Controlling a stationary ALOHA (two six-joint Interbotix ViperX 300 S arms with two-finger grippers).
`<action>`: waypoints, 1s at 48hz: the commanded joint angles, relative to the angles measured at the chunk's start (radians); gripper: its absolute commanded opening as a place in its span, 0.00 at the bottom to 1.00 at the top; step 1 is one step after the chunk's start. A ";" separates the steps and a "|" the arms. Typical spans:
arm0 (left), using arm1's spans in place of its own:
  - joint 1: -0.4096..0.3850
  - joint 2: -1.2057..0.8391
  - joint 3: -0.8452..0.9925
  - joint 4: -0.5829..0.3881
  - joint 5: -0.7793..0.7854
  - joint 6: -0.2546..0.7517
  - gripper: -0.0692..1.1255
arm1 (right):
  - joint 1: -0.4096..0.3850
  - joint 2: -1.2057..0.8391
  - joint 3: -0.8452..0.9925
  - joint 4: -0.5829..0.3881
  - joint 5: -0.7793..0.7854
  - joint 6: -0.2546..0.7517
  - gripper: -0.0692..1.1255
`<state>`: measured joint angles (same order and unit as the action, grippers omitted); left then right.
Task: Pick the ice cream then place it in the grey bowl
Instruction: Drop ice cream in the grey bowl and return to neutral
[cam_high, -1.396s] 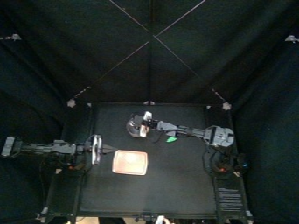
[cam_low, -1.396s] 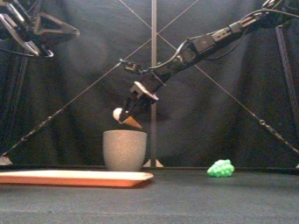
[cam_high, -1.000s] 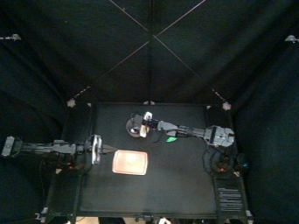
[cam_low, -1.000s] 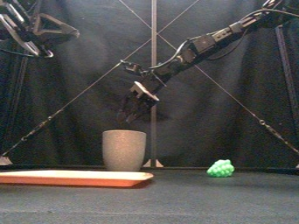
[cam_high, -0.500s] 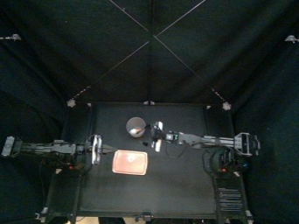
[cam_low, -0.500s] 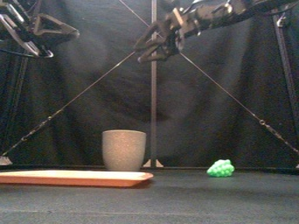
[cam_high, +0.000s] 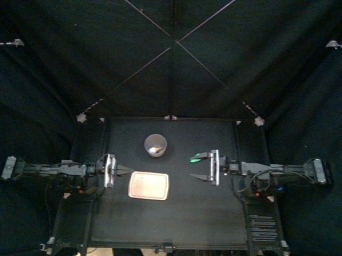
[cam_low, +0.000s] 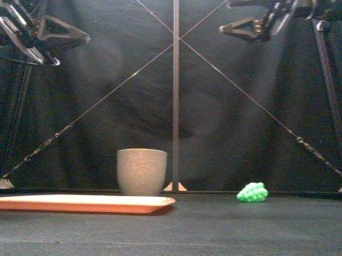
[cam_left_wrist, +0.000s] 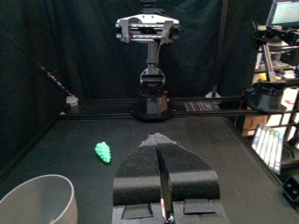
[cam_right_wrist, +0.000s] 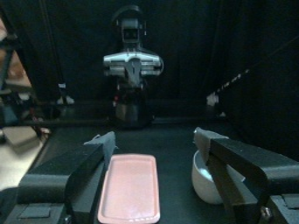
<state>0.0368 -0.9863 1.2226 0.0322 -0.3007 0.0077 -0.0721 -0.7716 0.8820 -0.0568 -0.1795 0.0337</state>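
Observation:
The tall grey speckled cup (cam_high: 158, 145) stands upright at the table's back middle, also seen in the front view (cam_low: 143, 171). A small pale patch shows inside its mouth from above; I cannot make out the ice cream anywhere else. My right gripper (cam_high: 214, 168) is open and empty, drawn back to the right of the cup and high above the table (cam_low: 238, 27). From the right wrist view its jaws stand wide apart (cam_right_wrist: 156, 140), with the cup (cam_right_wrist: 204, 178) beyond one of them. My left gripper (cam_high: 110, 168) rests shut at the left (cam_left_wrist: 159, 142).
A flat pink tray (cam_high: 147, 185) lies in front of the cup, near the left gripper (cam_right_wrist: 128, 189). A green grape toy (cam_high: 198, 158) sits to the right of the cup (cam_low: 251, 192), far below the right gripper.
The right gripper held the ice cream over the cup, opened and let it drop in. It then rose and drew back to the right. The left arm stayed still.

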 joint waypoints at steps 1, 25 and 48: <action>0.003 0.000 -0.009 0.003 -0.005 0.002 0.03 | -0.003 -0.110 0.077 0.043 -0.032 0.003 0.93; 0.006 -0.003 -0.006 0.003 -0.005 0.002 0.03 | 0.025 -0.204 0.137 0.041 -0.032 0.002 0.93; 0.017 -0.003 -0.006 0.000 -0.005 0.002 0.03 | 0.031 -0.204 0.143 0.032 -0.032 0.000 0.93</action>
<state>0.0506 -0.9940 1.2287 0.0322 -0.3007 0.0077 -0.0445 -0.9863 1.0324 -0.0245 -0.2040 0.0353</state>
